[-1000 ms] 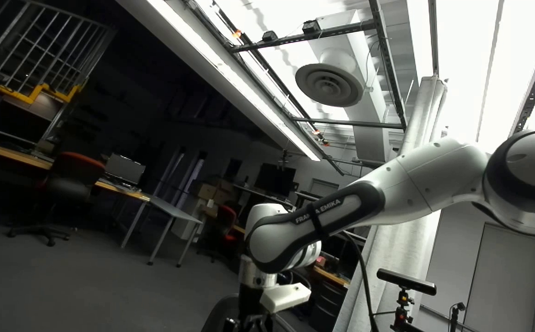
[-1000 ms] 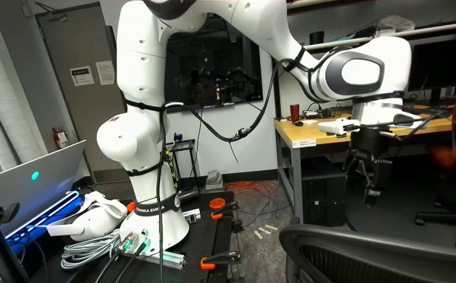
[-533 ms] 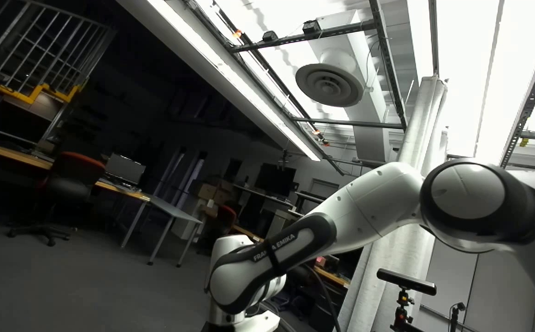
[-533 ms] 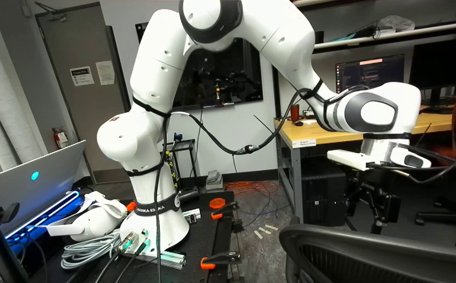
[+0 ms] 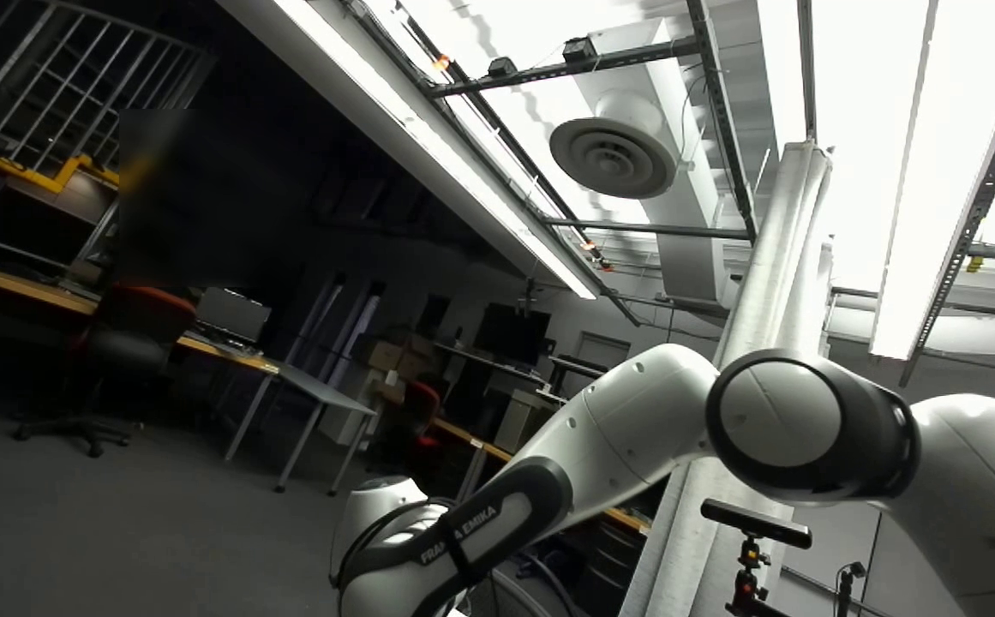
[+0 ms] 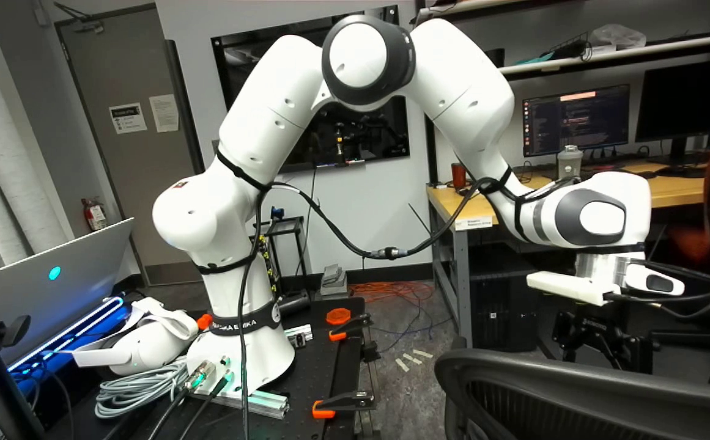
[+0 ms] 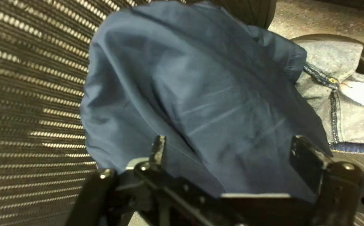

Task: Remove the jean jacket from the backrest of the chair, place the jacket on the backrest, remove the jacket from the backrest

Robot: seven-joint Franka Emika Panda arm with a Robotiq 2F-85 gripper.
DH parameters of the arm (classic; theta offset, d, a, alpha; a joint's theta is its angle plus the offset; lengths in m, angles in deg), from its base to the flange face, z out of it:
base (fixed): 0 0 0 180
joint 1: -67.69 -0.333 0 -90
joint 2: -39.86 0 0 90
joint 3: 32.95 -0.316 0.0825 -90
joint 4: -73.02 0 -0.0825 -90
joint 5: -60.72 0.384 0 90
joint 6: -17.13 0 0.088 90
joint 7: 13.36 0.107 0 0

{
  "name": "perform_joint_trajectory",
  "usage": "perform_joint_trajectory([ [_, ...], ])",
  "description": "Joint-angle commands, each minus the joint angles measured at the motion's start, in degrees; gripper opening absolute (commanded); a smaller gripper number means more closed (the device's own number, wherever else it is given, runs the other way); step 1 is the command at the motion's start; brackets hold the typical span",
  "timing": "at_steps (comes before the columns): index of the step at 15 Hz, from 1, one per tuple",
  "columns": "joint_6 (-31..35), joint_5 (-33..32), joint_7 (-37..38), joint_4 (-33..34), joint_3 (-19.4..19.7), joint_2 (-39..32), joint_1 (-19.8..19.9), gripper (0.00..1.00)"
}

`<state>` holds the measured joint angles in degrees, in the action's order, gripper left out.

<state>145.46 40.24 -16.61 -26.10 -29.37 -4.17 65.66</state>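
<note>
Nearest, in the wrist view, my gripper stands with its jaws wide apart, holding nothing. Below and between the jaws lies the jean jacket, bunched, just beside the mesh of the backrest; whether it touches the mesh, and what bears its weight, I cannot tell. A pale seamed panel shows past it; I take this to be the same garment

Handling: I judge the cloth soft, limp and not fragile, of moderate weight, and smooth enough to slip from a shallow pinch. Grip point: I recommend the raised fold that leads in between the jaws, taken deep. The seams should be stiffer

In an exterior view, the gripper is partly hidden behind the backrest's top edge; I must lift the cloth past that edge without snagging. Farther off stands a workbench with a lit monitor
</note>
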Motion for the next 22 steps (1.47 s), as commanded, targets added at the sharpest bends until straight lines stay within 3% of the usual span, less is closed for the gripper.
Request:
perform_joint_trajectory([
  [1, 1.8, -0.9, 0.2, 4.9, 0.9, -4.6, -1.1, 1.0],
  [5, 1.3, -0.3, -0.2, 7.2, 0.9, -7.0, -1.1, 1.0],
  [7, 1.1, -0.1, -0.2, 8.2, 1.0, -7.7, -0.9, 0.74],
  [16, 2.3, 0.1, 1.1, 8.8, 3.1, -5.7, 0.0, 0.04],
  [22, 1.0, 1.3, 1.2, 8.3, 3.5, -2.3, 1.4, 0.0],
])
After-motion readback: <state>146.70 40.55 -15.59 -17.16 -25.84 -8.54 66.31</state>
